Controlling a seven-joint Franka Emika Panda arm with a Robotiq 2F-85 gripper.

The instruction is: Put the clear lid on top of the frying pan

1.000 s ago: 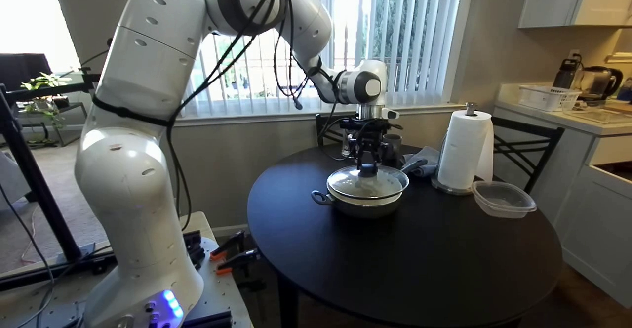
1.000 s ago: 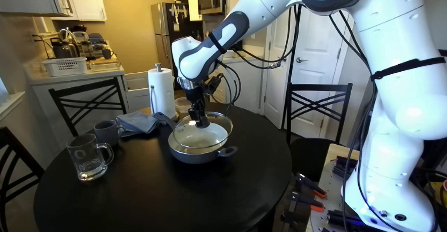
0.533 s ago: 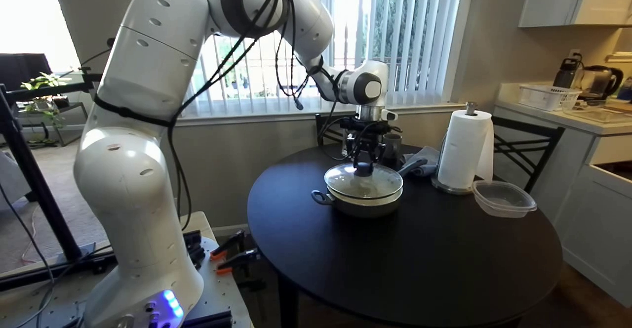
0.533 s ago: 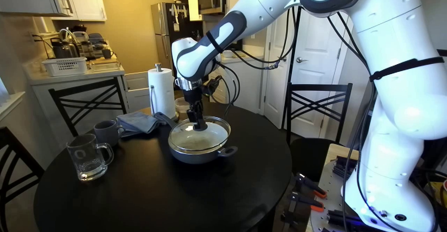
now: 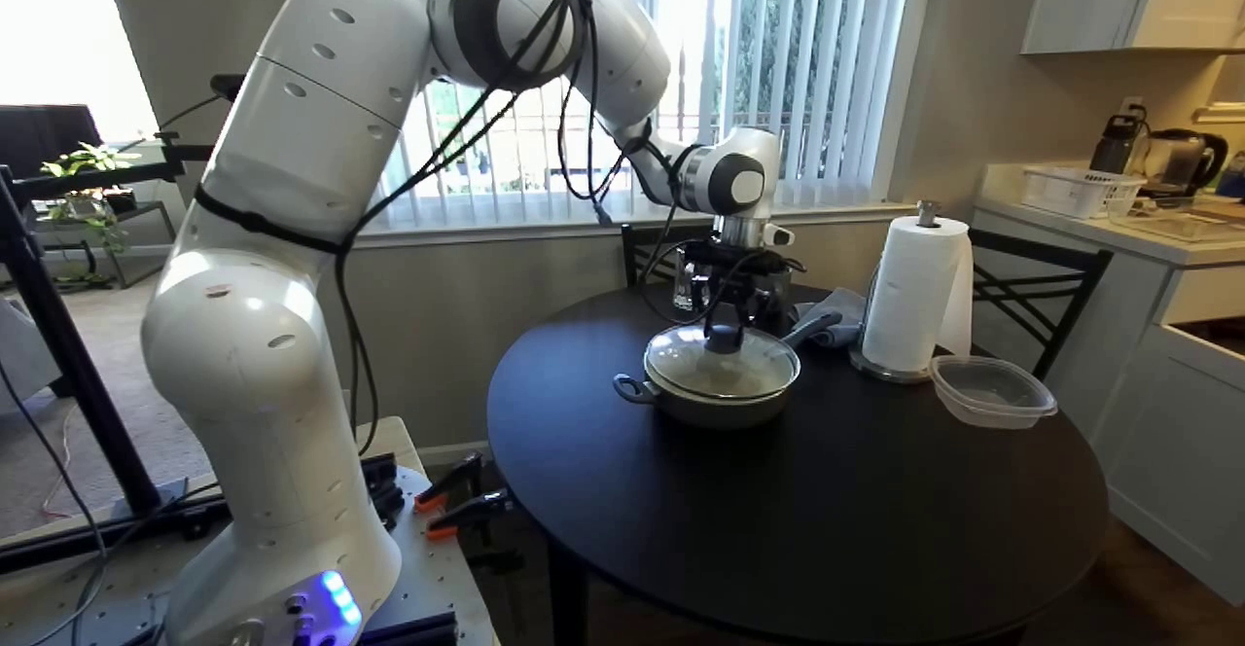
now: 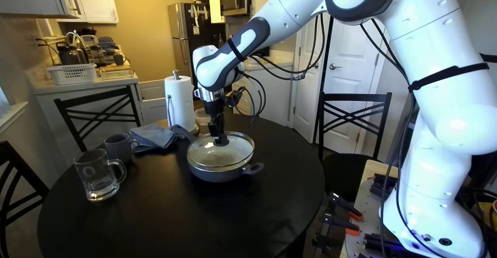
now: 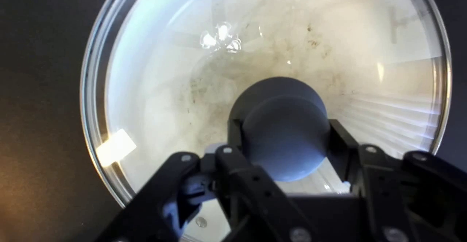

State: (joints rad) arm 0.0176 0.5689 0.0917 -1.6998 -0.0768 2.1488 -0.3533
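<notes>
The clear lid (image 5: 695, 366) lies over the frying pan (image 5: 718, 414), its rim at or very near the pan's rim. In an exterior view the lid (image 6: 217, 157) covers the pan's opening, with the grey pan wall (image 6: 215, 175) below it. I cannot tell whether the lid is fully seated. My gripper (image 7: 286, 134) points down over the lid, with fingers (image 7: 341, 140) on both sides of the dark knob (image 7: 284, 125). It is shut on the knob. In the wrist view the pan's cream inside shows through the glass. The pan's bottom outside is hidden.
The pan's long handle (image 6: 182, 133) points toward a grey-blue cloth (image 6: 153, 136) and the paper towel roll (image 5: 909, 296). A glass mug (image 6: 99, 176) and grey mug (image 6: 118, 147) stand on the round dark table (image 5: 827, 529). A plastic container (image 5: 992, 395) stands near the table's edge.
The lid, held by its knob, has come down over the pan, closing the gap seen a second ago. It has shifted a little sideways and become more level. The pan has not moved.
</notes>
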